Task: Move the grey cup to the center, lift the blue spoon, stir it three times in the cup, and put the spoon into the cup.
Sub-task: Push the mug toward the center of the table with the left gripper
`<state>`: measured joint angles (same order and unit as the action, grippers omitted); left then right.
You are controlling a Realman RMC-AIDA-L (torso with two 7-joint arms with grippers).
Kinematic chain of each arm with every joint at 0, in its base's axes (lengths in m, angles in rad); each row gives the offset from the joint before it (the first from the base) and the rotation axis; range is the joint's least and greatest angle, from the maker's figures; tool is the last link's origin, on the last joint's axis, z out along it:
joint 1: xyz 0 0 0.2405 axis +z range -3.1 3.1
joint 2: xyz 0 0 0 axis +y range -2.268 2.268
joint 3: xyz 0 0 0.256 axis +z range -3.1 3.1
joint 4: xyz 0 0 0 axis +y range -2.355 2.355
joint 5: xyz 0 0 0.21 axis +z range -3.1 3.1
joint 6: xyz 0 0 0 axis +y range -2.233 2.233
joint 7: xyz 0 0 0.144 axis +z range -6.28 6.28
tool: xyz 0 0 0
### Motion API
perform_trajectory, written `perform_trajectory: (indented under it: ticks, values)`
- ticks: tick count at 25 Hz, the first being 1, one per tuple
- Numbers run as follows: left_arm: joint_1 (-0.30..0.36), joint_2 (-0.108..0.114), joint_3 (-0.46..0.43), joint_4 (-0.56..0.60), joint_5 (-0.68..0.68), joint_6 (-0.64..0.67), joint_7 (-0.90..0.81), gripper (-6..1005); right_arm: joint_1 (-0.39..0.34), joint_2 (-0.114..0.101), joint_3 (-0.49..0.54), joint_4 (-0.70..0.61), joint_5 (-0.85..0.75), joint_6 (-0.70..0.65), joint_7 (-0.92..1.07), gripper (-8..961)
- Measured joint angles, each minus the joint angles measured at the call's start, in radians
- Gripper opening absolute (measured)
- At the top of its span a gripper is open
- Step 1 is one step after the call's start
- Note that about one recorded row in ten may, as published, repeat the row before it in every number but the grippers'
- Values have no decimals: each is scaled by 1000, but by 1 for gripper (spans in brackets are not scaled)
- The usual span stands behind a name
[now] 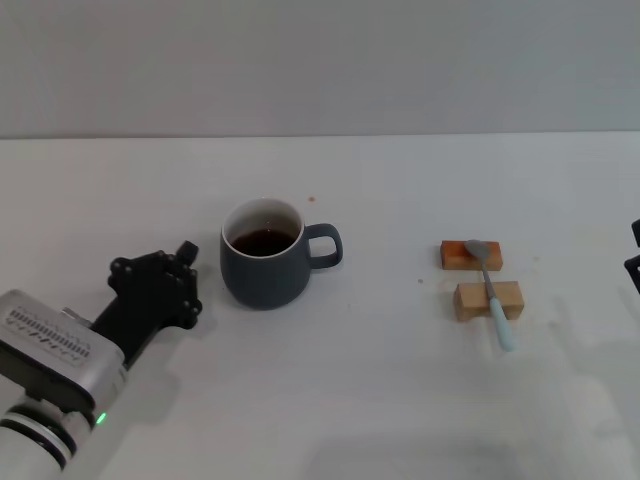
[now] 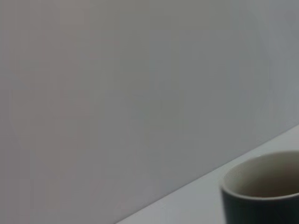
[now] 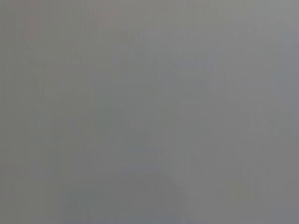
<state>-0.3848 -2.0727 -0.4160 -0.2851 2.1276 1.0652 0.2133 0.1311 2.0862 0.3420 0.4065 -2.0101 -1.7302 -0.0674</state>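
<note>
Coffee is your main hazard: the grey cup (image 1: 265, 256) stands left of the table's middle, dark liquid well up inside, handle turned toward the blue spoon (image 1: 490, 290). Your left gripper (image 1: 175, 285) sits just beside the cup's far-from-handle side, not touching it; its fingers are pressed together, holding nothing. Push too fast and the liquid may slop over. The spoon lies bridged across two wooden blocks (image 1: 480, 278) (a nudge could roll it off). Your right gripper (image 1: 634, 262) barely shows at the table's edge.
</note>
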Motion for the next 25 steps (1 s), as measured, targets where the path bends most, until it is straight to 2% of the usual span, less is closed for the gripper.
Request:
perform_trajectory:
  ticks: [15,25]
  values:
    - [-46,-2,-18,18,5,-51,0,-2,6,0,-14,2,0,-6,0,828]
    - [-50,-6,37,-21,6,-52,0,-2,10,0,-25,6,-1,-1,0,828]
